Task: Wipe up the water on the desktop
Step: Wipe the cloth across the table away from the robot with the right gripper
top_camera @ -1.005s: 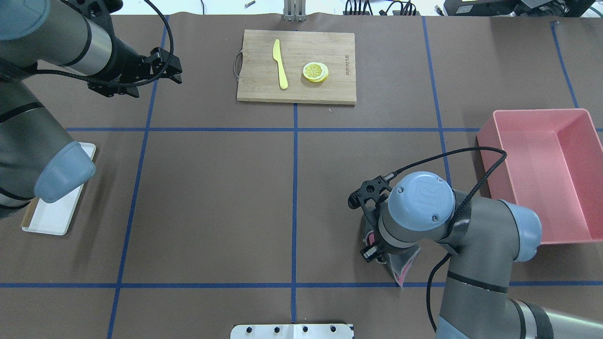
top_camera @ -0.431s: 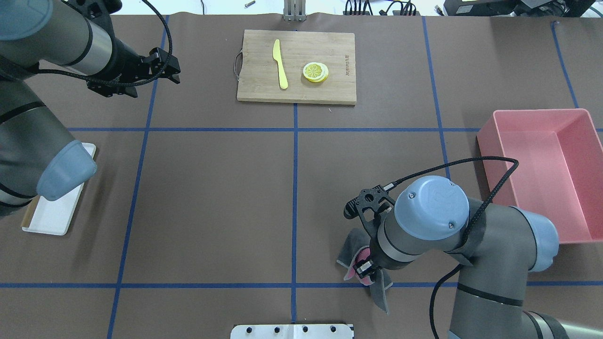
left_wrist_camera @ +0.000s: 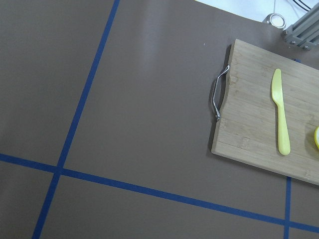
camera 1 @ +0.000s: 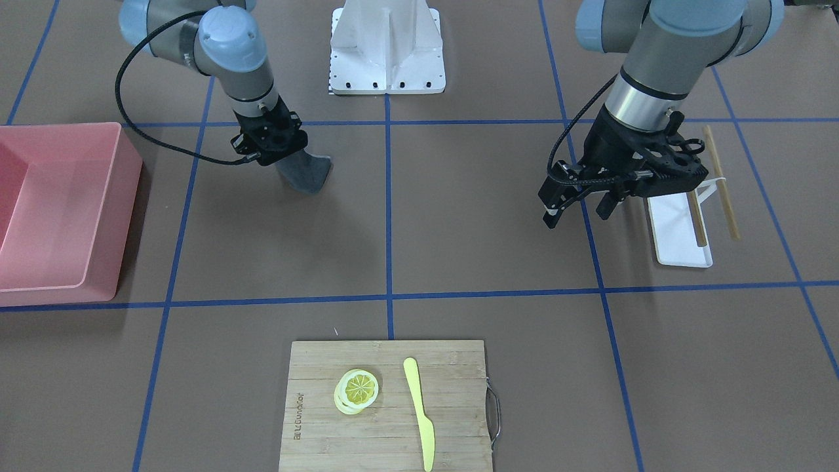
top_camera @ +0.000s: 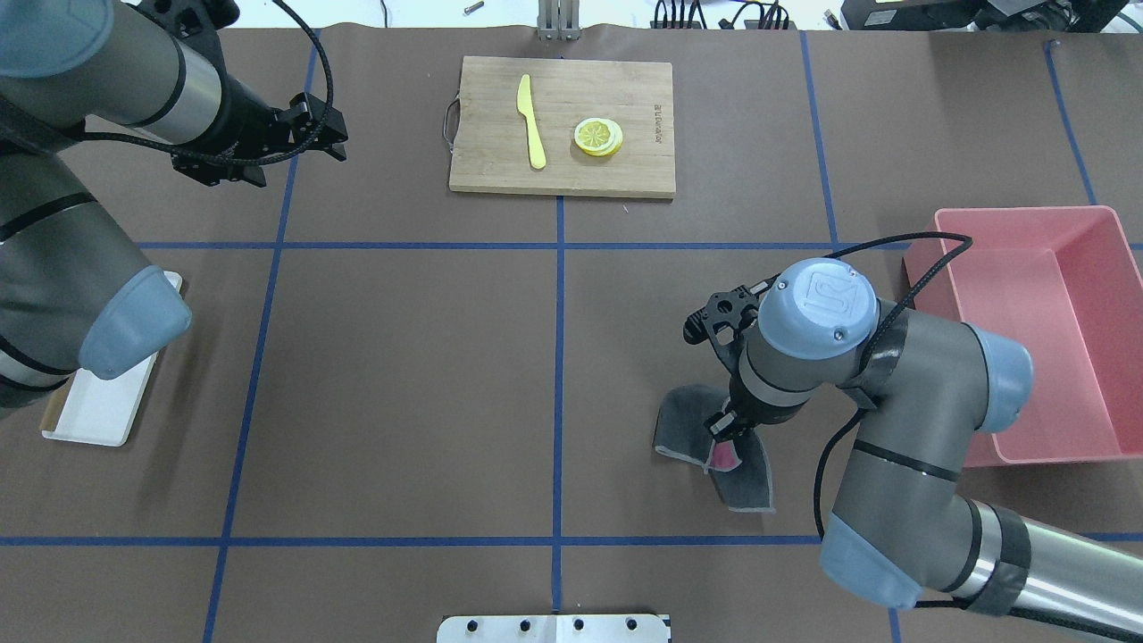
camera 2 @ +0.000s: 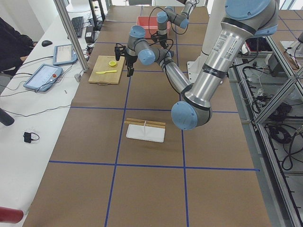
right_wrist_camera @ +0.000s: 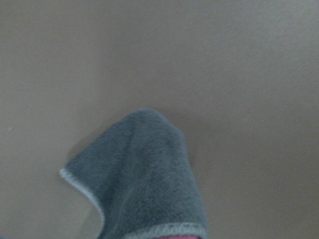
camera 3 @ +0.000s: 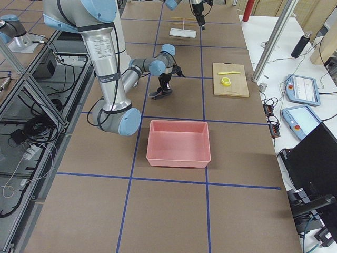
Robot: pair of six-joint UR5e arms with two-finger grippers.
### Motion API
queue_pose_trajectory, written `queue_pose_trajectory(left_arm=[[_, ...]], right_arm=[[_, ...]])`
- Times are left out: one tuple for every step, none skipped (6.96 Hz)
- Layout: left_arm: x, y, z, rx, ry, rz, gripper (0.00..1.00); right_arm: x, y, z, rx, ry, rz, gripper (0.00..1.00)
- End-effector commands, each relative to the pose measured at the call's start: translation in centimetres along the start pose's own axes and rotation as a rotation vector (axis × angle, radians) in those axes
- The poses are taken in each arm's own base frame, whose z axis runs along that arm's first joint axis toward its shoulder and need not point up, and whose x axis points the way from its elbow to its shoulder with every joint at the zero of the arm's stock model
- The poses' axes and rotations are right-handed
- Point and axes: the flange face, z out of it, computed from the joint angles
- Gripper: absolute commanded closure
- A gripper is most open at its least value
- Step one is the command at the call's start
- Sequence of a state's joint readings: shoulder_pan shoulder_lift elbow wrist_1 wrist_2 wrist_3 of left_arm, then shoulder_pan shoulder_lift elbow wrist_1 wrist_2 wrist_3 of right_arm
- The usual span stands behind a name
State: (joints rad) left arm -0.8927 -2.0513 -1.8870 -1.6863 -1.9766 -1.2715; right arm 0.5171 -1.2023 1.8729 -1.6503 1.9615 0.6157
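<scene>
The desktop [top_camera: 402, 375] is a matte brown surface crossed by blue tape lines; I see no water on it. My right gripper [top_camera: 728, 429] is shut on a grey cloth [top_camera: 688, 429] with a pink underside and presses it onto the desktop, right of the centre line. The cloth also shows in the front-facing view [camera 1: 305, 172] and fills the lower right wrist view [right_wrist_camera: 144, 174]. My left gripper [top_camera: 335, 143] hangs open and empty above the far left of the desktop, left of the cutting board; it also shows in the front-facing view [camera 1: 577, 210].
A bamboo cutting board [top_camera: 491, 152] at the far centre holds a yellow knife [top_camera: 532, 125] and a lemon slice [top_camera: 597, 137]. A pink bin [top_camera: 1027, 214] stands at the right. A white tray [top_camera: 98, 411] with chopsticks lies at the left. The robot's base plate [top_camera: 554, 628] is at the near edge.
My right gripper dragged the cloth toward the near edge and left, then back away from the near edge; the cloth now trails flatter. The left arm barely shifted.
</scene>
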Motion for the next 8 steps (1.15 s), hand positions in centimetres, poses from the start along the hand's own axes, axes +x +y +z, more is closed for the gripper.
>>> queue_pose_trajectory(left_arm=[[0.1, 0.0, -0.1, 0.000, 0.002, 0.001, 0.02], [0.2, -0.1, 0.1, 0.000, 0.001, 0.002, 0.02], [0.1, -0.2, 0.4, -0.002, -0.003, 0.000, 0.02], [0.0, -0.2, 0.5, -0.002, -0.006, -0.002, 0.02], [0.0, -0.2, 0.5, -0.002, -0.006, -0.002, 0.02], [0.0, -0.2, 0.5, -0.003, -0.007, -0.002, 0.02], [-0.3, -0.3, 0.6, -0.002, -0.010, -0.004, 0.02], [-0.3, -0.3, 0.7, -0.003, -0.011, -0.005, 0.02]], right_arm=[[7.1, -6.1, 1.7, 0.041, 0.044, 0.021, 1.00], [9.4, -7.8, 1.8, 0.045, 0.052, 0.042, 1.00], [12.6, -9.8, 1.1, 0.047, 0.070, 0.033, 1.00], [16.5, -10.7, 0.0, 0.046, 0.074, 0.017, 1.00], [19.2, -11.2, -0.7, 0.042, 0.078, 0.008, 1.00], [20.2, -11.7, -1.8, 0.056, 0.080, 0.010, 1.00], [19.5, -12.1, -2.3, 0.065, 0.069, 0.000, 1.00], [17.6, -11.8, -1.4, 0.059, 0.061, -0.021, 1.00]])
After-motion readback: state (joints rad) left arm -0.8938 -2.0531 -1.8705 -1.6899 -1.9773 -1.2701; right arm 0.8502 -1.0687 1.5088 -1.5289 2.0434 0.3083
